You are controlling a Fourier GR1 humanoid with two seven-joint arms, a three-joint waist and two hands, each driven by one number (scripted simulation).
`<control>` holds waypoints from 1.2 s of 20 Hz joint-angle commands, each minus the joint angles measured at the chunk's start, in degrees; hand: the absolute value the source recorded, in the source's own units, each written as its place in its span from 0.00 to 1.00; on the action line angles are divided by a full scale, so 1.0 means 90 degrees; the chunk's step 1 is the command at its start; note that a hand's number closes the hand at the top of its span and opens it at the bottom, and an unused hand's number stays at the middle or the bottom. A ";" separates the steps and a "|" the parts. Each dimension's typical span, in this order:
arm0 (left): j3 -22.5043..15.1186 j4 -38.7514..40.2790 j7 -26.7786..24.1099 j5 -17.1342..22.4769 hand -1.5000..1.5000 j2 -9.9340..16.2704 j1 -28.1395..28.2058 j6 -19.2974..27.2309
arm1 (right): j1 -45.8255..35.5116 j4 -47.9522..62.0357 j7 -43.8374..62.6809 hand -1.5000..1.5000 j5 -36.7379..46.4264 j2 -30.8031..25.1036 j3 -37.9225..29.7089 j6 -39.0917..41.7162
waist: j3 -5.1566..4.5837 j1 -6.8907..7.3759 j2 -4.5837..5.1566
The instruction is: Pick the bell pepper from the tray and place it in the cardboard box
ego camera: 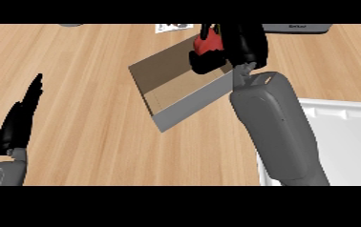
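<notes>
Head view: the right hand (227, 47), fingers curled around the red bell pepper (207, 44), hangs over the cardboard box's (176, 85) far corner. Released here, it could strike the rim (and roll onto the surface). Left hand (21, 118) rests open near the left edge.

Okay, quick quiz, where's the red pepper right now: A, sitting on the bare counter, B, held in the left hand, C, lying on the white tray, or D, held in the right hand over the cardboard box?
D: the right hand is curled round the red pepper above the cardboard box.
</notes>
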 commanded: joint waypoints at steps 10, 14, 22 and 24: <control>-0.0152 0.0187 -0.0132 -0.0243 0.50 -0.0257 -0.0172 0.0082 | -0.1825 0.4584 -0.0563 1.00 -0.0637 0.0019 0.0054 -0.2610 | -0.0004 0.0184 0.0074; -0.0137 0.0062 -0.0102 -0.0182 0.50 -0.0183 -0.0190 -0.0066 | -0.1983 0.5287 -0.0649 0.00 -0.1582 0.0019 -0.0267 -0.2536 | 0.0000 0.0246 0.0081; 0.0027 0.0395 -0.0109 -0.0093 0.50 -0.0018 -0.0597 -0.0267 | -0.2536 0.6230 -0.1887 0.00 -0.2272 0.0019 -0.0256 -0.3510 | 0.0001 0.0313 0.0111; -0.0040 0.0102 -0.0125 -0.0168 0.50 -0.0137 -0.0233 -0.0139 | -0.2315 0.6090 -0.2357 0.00 -0.2484 0.0019 -0.0142 -0.3859 | 0.0004 0.0305 0.0071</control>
